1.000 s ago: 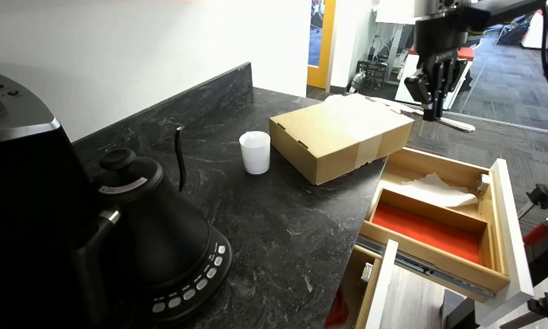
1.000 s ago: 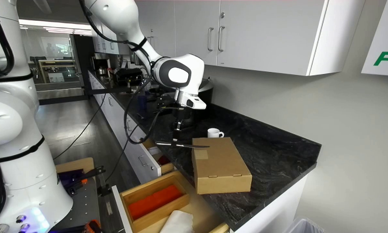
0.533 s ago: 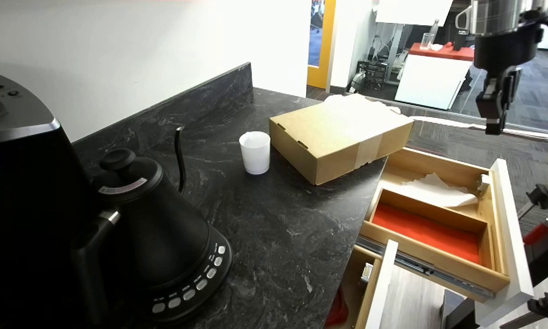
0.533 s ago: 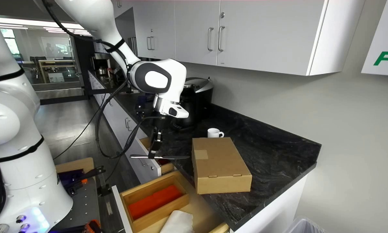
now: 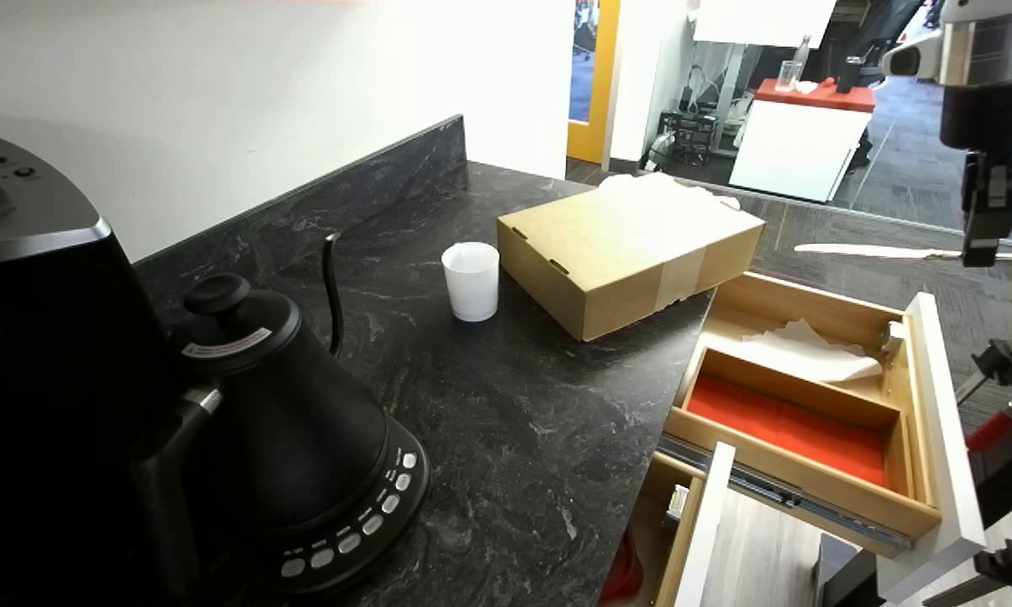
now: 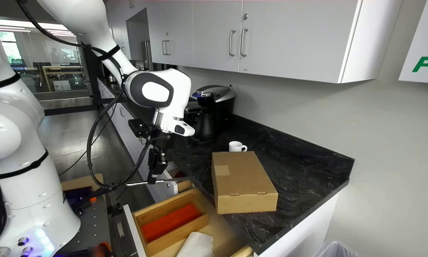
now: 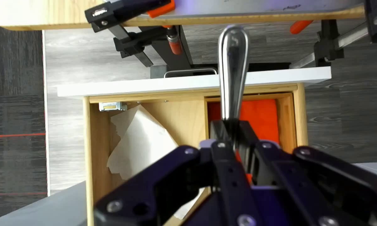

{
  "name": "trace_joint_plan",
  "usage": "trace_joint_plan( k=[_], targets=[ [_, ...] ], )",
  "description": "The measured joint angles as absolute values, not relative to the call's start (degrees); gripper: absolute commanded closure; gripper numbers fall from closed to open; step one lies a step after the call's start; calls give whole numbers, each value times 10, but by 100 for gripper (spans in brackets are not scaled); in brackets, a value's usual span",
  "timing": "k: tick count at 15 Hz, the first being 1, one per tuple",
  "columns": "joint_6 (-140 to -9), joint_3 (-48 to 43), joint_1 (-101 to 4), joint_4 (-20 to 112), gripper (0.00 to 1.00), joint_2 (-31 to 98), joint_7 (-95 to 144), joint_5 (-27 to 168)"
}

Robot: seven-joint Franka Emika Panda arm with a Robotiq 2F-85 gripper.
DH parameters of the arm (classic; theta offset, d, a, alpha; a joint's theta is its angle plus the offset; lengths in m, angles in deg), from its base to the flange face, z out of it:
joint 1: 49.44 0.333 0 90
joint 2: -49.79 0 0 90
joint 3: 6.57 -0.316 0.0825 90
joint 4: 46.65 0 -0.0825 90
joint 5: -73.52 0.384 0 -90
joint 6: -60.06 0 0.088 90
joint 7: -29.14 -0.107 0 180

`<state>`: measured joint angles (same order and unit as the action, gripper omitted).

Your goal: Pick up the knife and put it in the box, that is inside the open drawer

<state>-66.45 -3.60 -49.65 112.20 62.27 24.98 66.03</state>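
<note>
My gripper (image 5: 981, 253) is shut on a silver knife (image 5: 869, 251) and holds it roughly level in the air. In an exterior view the gripper (image 6: 152, 179) grips the knife (image 6: 178, 179) near its middle, handle towards the robot base. In the wrist view the shiny handle (image 7: 234, 72) sticks out ahead of the fingertips (image 7: 218, 128); the blade is mostly hidden. The open drawer (image 7: 144, 87) lies below, with a red-floored wooden box section (image 7: 260, 116) under the gripper. The drawer (image 5: 944, 405) and red section (image 5: 793, 430) also show in an exterior view.
A cardboard carton (image 6: 242, 182) stands on the dark counter (image 6: 299, 167) beside the drawer, near a white cup (image 5: 472, 282). White paper (image 7: 144, 141) lies in the pale drawer section. A lower drawer (image 5: 708, 523) is partly open. A black kettle (image 5: 295, 438) stands on the counter.
My gripper has moved away from over the counter and carton towards the robot base and the drawer, and lower, carrying the knife. It has stayed shut on it. The drawer and carton have not moved.
</note>
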Motion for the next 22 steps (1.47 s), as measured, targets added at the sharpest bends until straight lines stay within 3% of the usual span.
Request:
trace_joint_plan(
  k=[22],
  targets=[
    [-774, -80, -479, 1081, 94, 524, 290, 704]
  ],
)
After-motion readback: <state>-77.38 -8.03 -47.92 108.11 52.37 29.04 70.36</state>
